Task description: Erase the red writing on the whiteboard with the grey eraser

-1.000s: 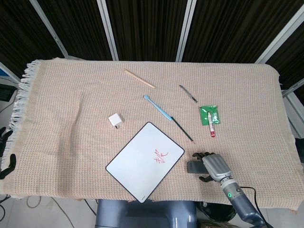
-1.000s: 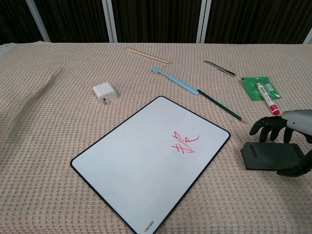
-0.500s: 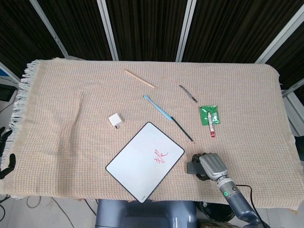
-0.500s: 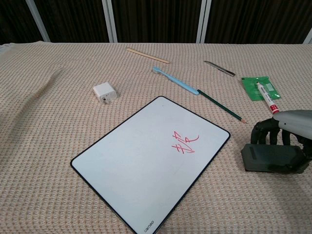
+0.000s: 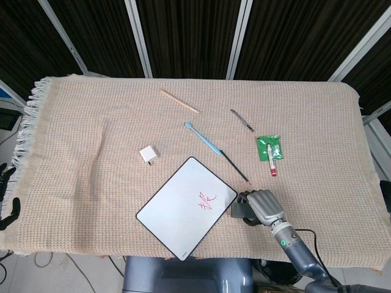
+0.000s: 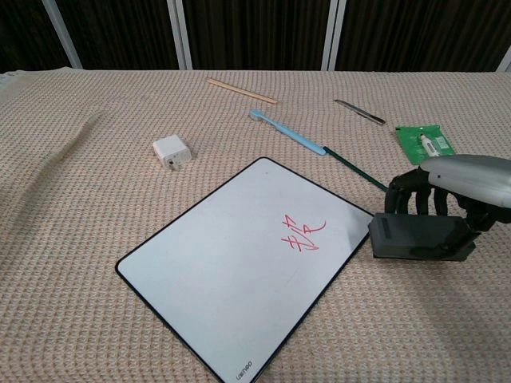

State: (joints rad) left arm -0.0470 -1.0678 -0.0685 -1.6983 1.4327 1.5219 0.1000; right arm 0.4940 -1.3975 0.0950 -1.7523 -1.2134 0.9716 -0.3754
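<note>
The whiteboard [image 5: 177,210] [image 6: 215,271] lies tilted near the table's front edge, with red writing [image 5: 208,199] [image 6: 303,234] toward its right corner. My right hand [image 5: 264,206] [image 6: 447,187] grips the grey eraser [image 5: 238,207] [image 6: 417,236], which hangs just above the cloth right beside the board's right corner. My left hand [image 5: 7,195] shows only as dark fingers at the far left edge of the head view, off the table; whether they are open or curled is unclear.
A white charger [image 5: 148,154] [image 6: 171,151] lies left of the board. Behind it are a blue toothbrush [image 5: 201,138] [image 6: 289,133], a dark pencil [image 5: 234,165], a wooden stick [image 5: 179,101], a metal tool [image 5: 242,120] and a green packet with a red marker [image 5: 269,150].
My right hand closed on the grey eraser, lifted it and carried it left to the board's right corner. The board and writing are unchanged.
</note>
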